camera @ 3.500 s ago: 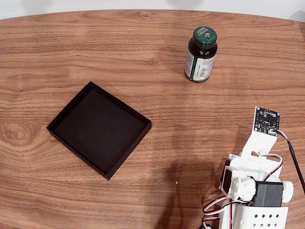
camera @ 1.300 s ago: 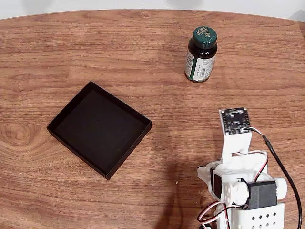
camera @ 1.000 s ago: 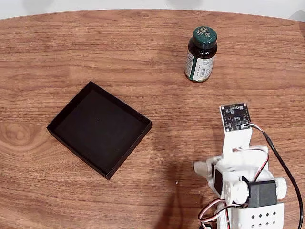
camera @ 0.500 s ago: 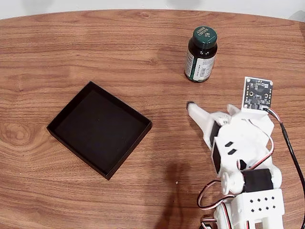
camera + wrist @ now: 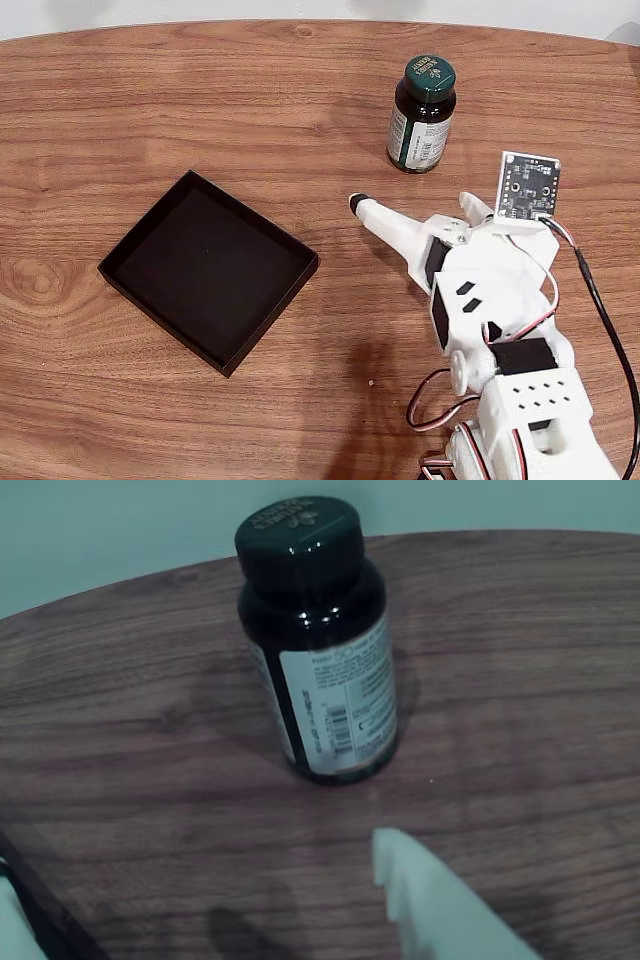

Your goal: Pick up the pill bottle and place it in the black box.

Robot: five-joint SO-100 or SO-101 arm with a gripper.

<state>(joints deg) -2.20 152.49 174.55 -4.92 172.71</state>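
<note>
The pill bottle point(image 5: 421, 115) stands upright at the far right of the wooden table, dark amber with a green cap and a white label. In the wrist view the bottle point(image 5: 320, 650) is straight ahead, a short way beyond one white fingertip point(image 5: 400, 865). My gripper point(image 5: 413, 204) is open, just short of the bottle, touching nothing; its long finger point(image 5: 385, 222) points left toward the table's middle. The black box point(image 5: 200, 265) lies to the left with nothing in it, turned at an angle and well apart from the gripper.
The white arm and its base point(image 5: 520, 400) take up the near right corner, with wires looping beside it. A small circuit board point(image 5: 527, 186) stands up on the wrist. Bare wood table point(image 5: 200, 100) lies between the bottle and the box.
The arm has unfolded from its tucked pose at the near right and reached forward toward the bottle. The long finger has swung out to the left. Bottle and box have not moved.
</note>
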